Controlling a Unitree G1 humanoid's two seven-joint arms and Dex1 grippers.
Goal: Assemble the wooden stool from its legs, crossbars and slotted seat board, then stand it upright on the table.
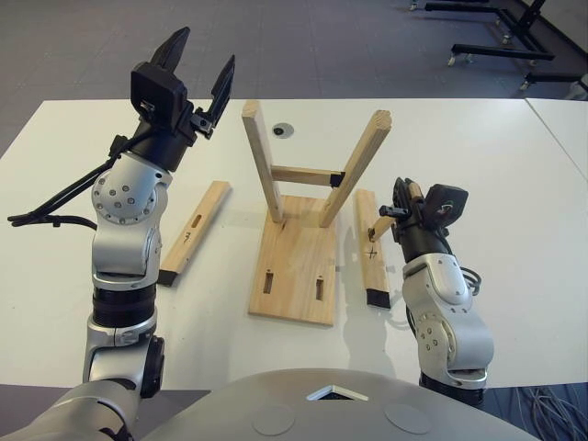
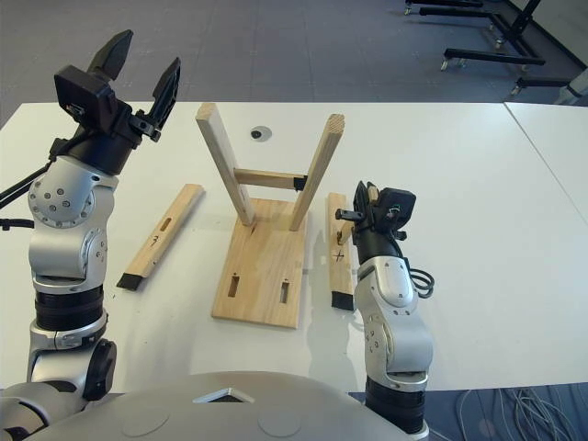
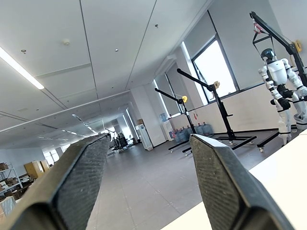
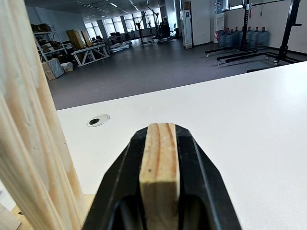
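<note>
Right gripper pinches a short crossbar beside the seat board, around mid-desk. It looks like light, stiff pine, best held across its flat faces. Left gripper hangs spread above the desk's left side; the board lies mid-desk, two legs slotted in.

A small round cable port lies at the far middle. A second white table adjoins on the right. Beyond it, black wheeled stand bases sit on the grey floor, far right. Loose cables lie near right. Across the hall, a white humanoid hangs from a black gantry by a window.
</note>
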